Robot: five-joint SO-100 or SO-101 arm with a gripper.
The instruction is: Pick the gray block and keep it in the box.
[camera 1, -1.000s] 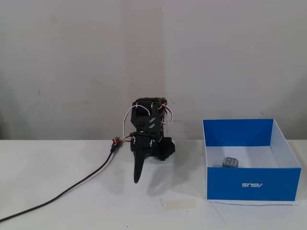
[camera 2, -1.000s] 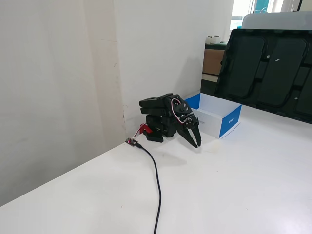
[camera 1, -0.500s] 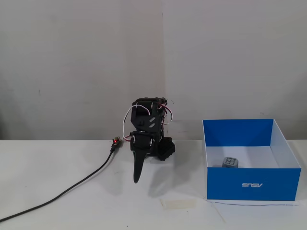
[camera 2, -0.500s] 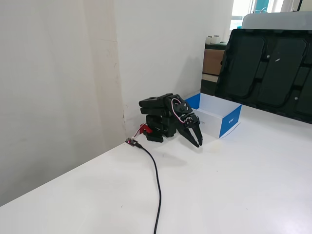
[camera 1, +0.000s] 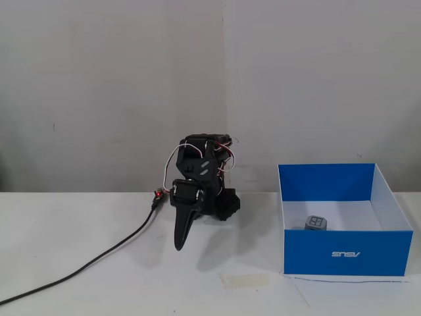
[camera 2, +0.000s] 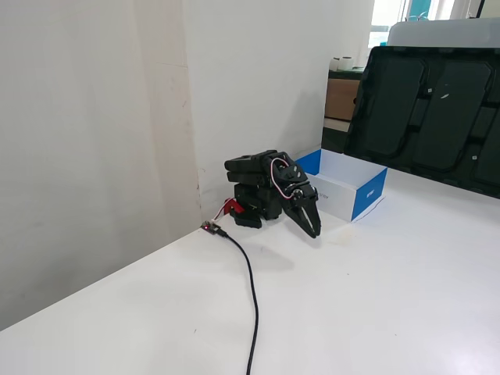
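Observation:
The gray block lies on the white floor of the blue box, near its front wall, at the right of a fixed view. In the other fixed view the box stands beyond the arm and the block is hidden inside it. The black arm is folded low by the wall. Its gripper points down at the table, well to the left of the box, shut with nothing in it. From the side, the gripper shows its fingers together just above the table.
A black cable runs from the arm's base to the front left, seen also as the cable. A strip of tape lies on the table before the arm. A large black panel stands behind the box.
The gripper has swung a little to the left in the front view, away from the box, and its fingers have stayed together. The block and box have not moved.

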